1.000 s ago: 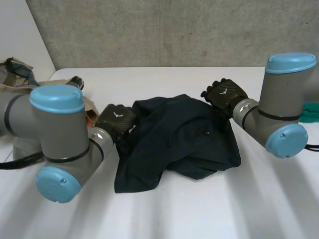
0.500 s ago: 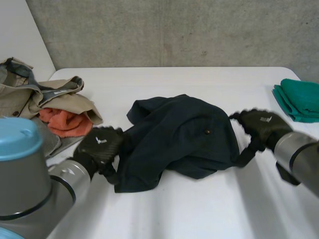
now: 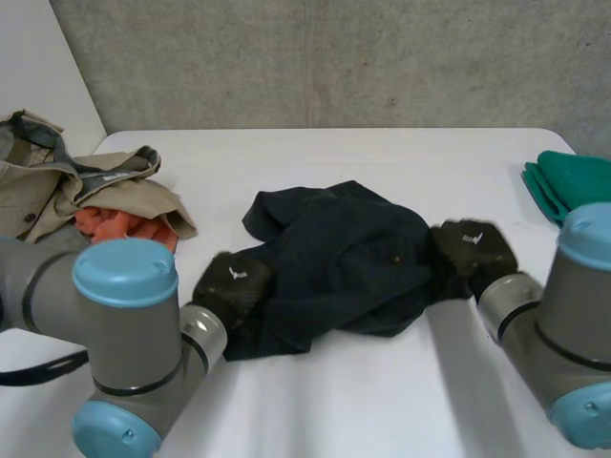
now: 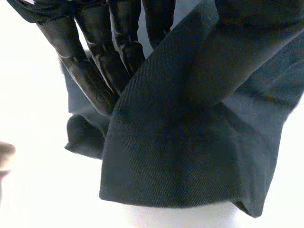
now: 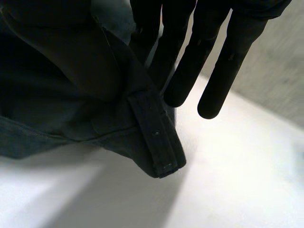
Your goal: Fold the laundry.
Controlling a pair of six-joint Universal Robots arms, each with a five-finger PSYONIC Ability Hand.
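The left hand (image 3: pixel 232 283) is resting at the near left edge of the dark navy garment (image 3: pixel 344 253), low on the table (image 3: pixel 363 401). In its wrist view its fingers (image 4: pixel 92 71) are reaching out nearly straight and spread a little, their tips slipping behind a folded edge of the cloth, while the thumb is lying over the front of the same fold, so the hand is pinching the fabric between thumb and fingers. Below the fingertips the cloth is hanging in a broad doubled flap whose lower edge is meeting the table.

The right hand (image 3: pixel 473 248) is sitting at the garment's right edge, touching it. Its wrist view is showing long straight fingers (image 5: pixel 213 71), two of them pointing free past the cloth and another tucked behind it, with the thumb pressing on the near face of the fabric. This hand too is pinching the garment rather than closing round it. Just beside its fingers a stitched band (image 5: pixel 156 137) with a small stud is forming the cloth's corner, hanging just off the table.

Between the two hands the garment is lying bunched and rumpled at the middle of the table, its far edge humped up in folds. Both grey arms are angling in from the near side. Well apart to the left, a beige pile of clothes (image 3: pixel 76 186) is sitting heaped with an orange cloth (image 3: pixel 119 227) tucked under its near edge. A green cloth (image 3: pixel 573 181) is lying folded at the table's far right edge, and a concrete wall (image 3: pixel 334 57) is standing behind.
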